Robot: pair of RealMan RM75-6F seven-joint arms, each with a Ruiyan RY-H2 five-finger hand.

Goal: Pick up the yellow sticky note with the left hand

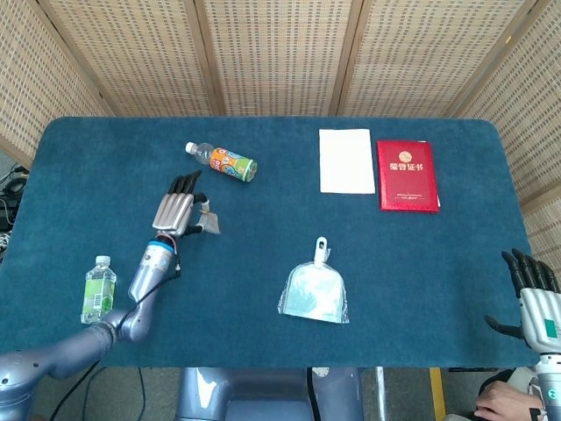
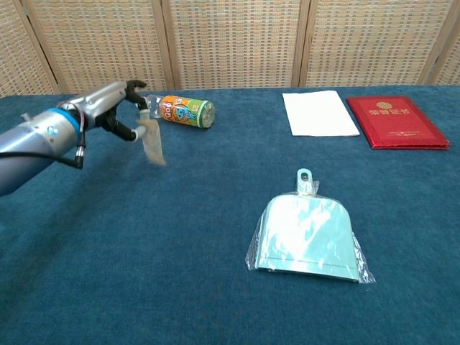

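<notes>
The yellow sticky note (image 1: 209,222) hangs, blurred and pale, from the fingertips of my left hand (image 1: 179,208), just above the blue table (image 1: 105,175). In the chest view the left hand (image 2: 115,108) is raised at the upper left, and the note (image 2: 152,142) dangles below its thumb and fingers. My right hand (image 1: 533,291) shows at the lower right corner of the head view, off the table's edge, fingers spread and holding nothing.
An orange drink bottle (image 2: 181,111) lies on its side just beyond the left hand. A small water bottle (image 1: 99,290) lies at the near left. A bagged dustpan (image 2: 307,230) lies in the middle, with white paper (image 2: 320,113) and a red certificate (image 2: 397,122) at the far right.
</notes>
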